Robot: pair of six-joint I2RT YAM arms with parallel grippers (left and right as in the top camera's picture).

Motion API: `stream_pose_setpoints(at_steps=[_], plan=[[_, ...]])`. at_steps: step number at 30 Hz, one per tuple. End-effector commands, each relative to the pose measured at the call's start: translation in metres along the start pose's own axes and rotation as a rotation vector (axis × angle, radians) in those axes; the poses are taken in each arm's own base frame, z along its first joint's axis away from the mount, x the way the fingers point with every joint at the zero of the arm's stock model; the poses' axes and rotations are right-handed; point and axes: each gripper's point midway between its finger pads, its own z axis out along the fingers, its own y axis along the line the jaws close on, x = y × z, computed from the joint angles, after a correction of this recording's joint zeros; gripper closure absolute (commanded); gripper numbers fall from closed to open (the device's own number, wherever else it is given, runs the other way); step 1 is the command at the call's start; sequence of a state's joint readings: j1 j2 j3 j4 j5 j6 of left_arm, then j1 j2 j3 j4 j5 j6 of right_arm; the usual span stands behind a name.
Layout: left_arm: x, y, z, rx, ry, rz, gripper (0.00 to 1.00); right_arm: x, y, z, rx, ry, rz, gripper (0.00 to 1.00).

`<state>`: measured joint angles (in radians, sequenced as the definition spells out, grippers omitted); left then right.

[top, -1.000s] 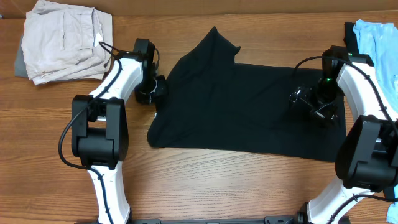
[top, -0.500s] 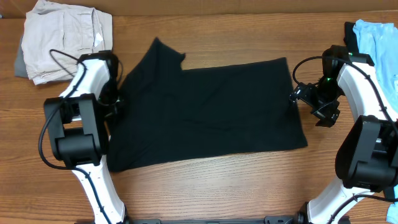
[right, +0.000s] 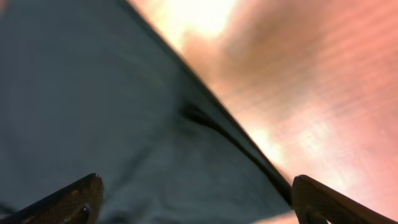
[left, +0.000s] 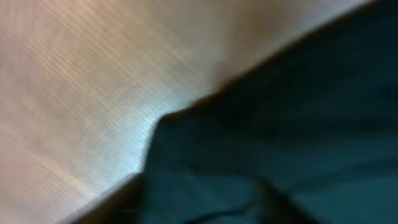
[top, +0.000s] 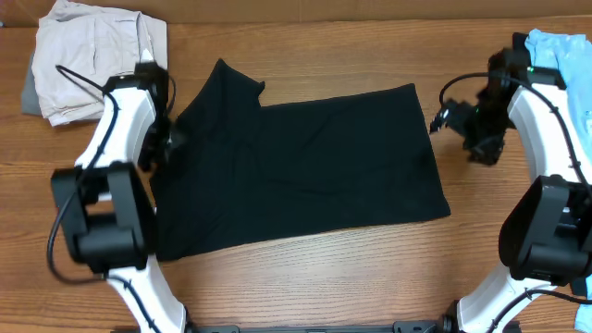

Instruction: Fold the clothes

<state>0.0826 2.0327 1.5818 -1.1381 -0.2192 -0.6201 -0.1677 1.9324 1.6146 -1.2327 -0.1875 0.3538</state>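
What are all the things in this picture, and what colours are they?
black T-shirt: one, black, spread flat across the middle of the table
beige garment: one, beige, folded, at the far left corner
grey cloth: one, grey, peeking out from under the beige garment's left side
light-blue cloth: one, light blue, at the far right edge, partly out of the picture
table: one, brown wood, under everything
left gripper: one, black on a white and black arm, at the T-shirt's left edge; open or shut is hard to tell
right gripper: one, black on a white and black arm, by the T-shirt's right edge, fingers wide apart
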Motion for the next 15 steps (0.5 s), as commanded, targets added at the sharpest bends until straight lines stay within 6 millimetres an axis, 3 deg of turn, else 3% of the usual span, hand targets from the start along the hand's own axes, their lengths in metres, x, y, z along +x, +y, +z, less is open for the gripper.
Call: stream_pose_setpoints(at_steps=[1, 2, 6, 15], plan=[[-0.015, -0.031, -0.049, 0.208, -0.13, 0.089, 0.06, -0.012, 0.042, -0.032, -0.187, -0.082, -0.141, 0.0], [-0.022, -0.043, -0.056, 0.269, -0.166, 0.117, 0.0, -0.015, 0.047, -0.034, -0.209, -0.095, -0.155, 0.0], [-0.038, -0.09, -0.075, 0.501, -0.249, 0.242, 0.0, -0.018, 0.057, -0.034, -0.226, -0.121, -0.192, 0.0], [-0.093, -0.146, -0.077, 0.639, -0.494, 0.297, 0.0, 0.014, 0.087, -0.022, -0.216, -0.068, -0.361, 0.0]])
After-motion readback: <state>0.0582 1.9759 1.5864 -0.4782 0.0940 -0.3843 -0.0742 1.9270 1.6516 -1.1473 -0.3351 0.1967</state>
